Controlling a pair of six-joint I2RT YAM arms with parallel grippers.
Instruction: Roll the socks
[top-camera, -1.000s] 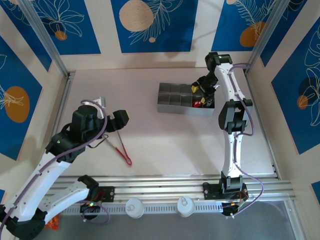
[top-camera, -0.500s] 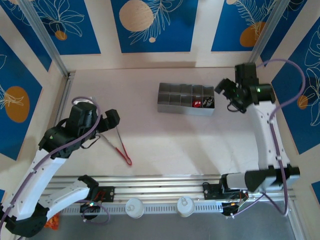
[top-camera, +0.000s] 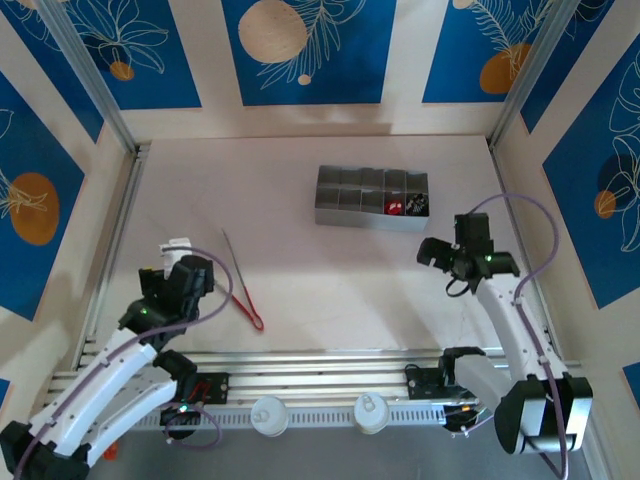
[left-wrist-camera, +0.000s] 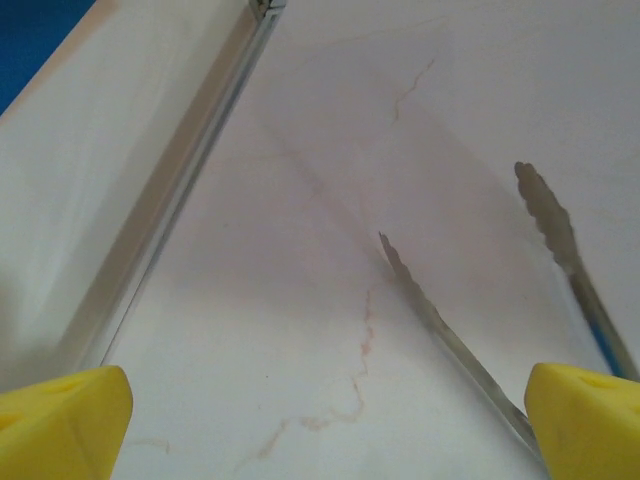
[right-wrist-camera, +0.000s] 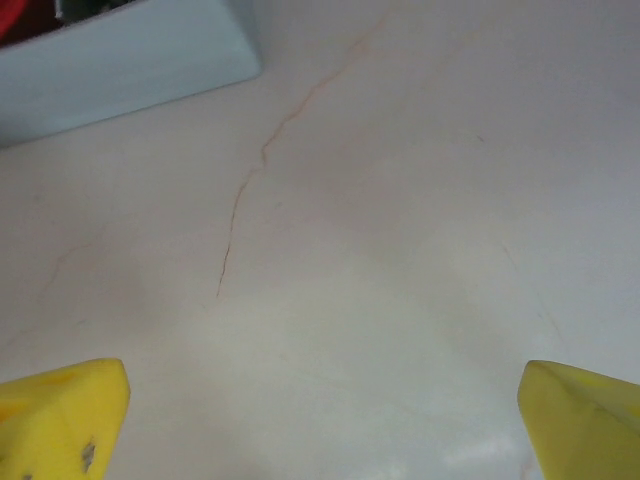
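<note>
The socks lie in the right-hand compartments of a grey divided box: a small red one and, beside it, a black one with pale stripes. My right gripper hovers in front of the box's right end, apart from it. Its yellow fingers stand wide, the right gripper open over bare table. My left gripper hovers at the near left. In the wrist view the left gripper is open too, its yellow fingertips far apart with nothing between them.
Thin metal tongs with a red handle end lie just right of the left gripper, their toothed tips pointing away. A metal rail borders the table's left side. The box's corner shows in the right wrist view.
Both arms have drawn back toward the near edge. The right gripper left the box's right compartments and opened; the socks stayed inside. The left gripper sank down to the left of the tongs.
</note>
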